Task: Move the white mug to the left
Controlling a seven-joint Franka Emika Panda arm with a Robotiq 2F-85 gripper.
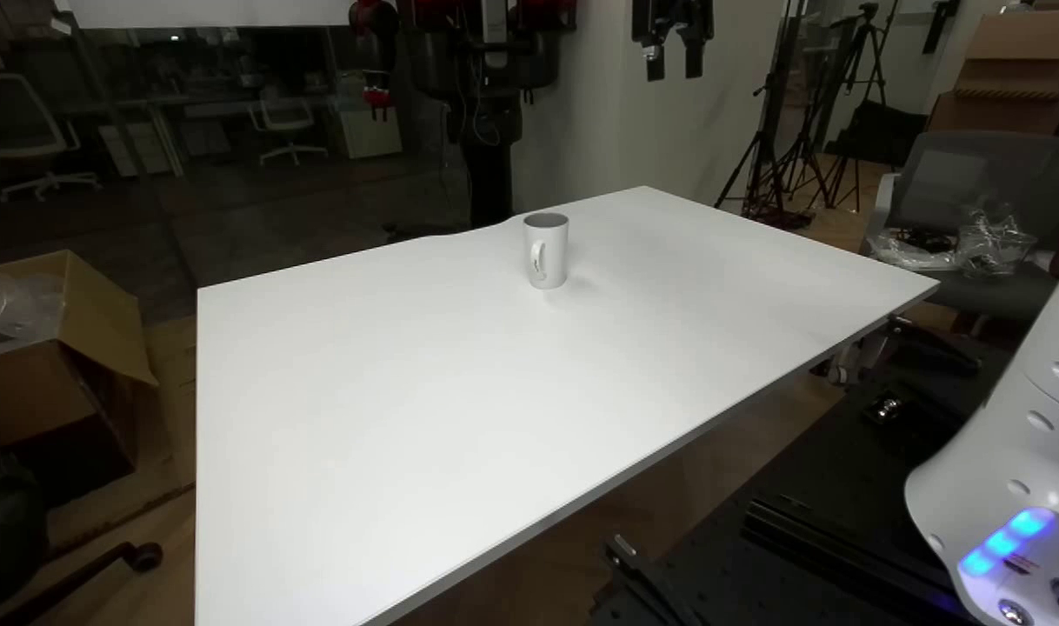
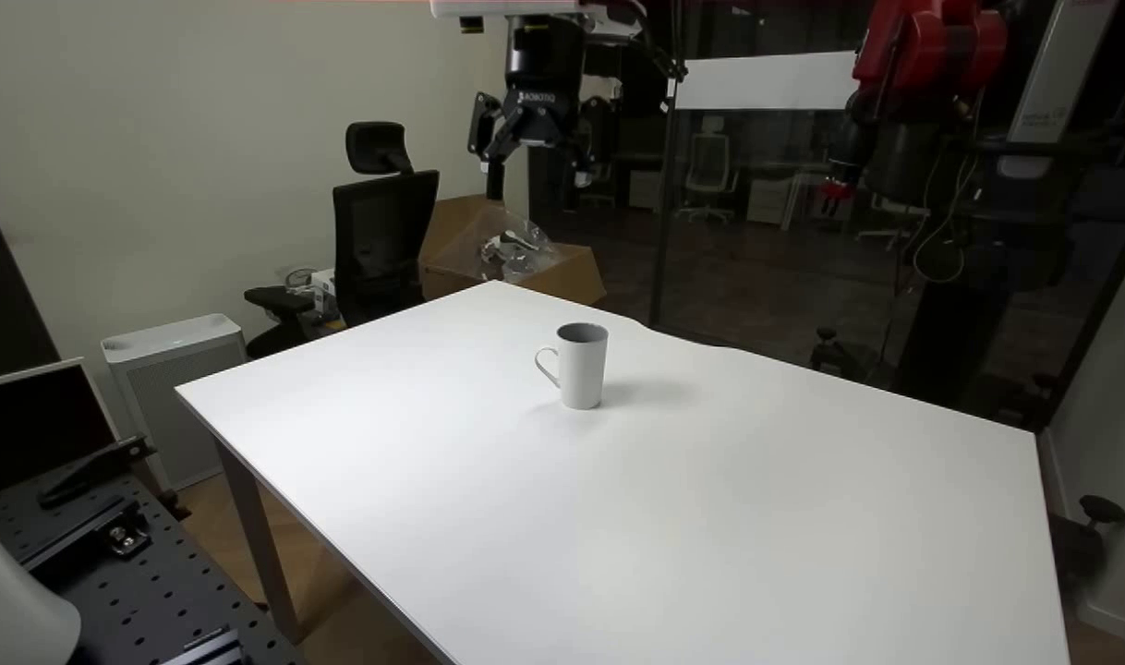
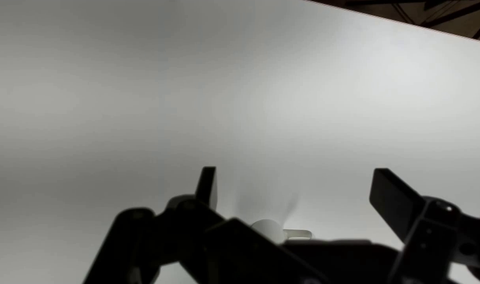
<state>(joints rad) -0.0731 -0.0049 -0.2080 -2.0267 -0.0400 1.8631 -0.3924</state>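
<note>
The white mug (image 1: 554, 256) stands upright on the white table (image 1: 390, 391), near its far edge. In an exterior view the mug (image 2: 581, 374) shows its handle on the left side and a grey inside. My gripper (image 1: 675, 65) hangs high above the table, and it also shows in an exterior view (image 2: 538, 175). Its fingers are wide apart with nothing between them. In the wrist view the gripper (image 3: 295, 169) is open over the table top. Part of the mug (image 3: 269, 230) and its handle show at the bottom there, the rest hidden behind the gripper's body.
A red and black robot (image 2: 932, 46) stands behind the table's far edge. Cardboard boxes (image 1: 103, 322), an office chair (image 2: 387, 231) and tripods (image 1: 760, 165) stand around the table. The arm's white base (image 1: 1016, 461) sits on a black perforated platform (image 2: 156, 573) beside the near edge.
</note>
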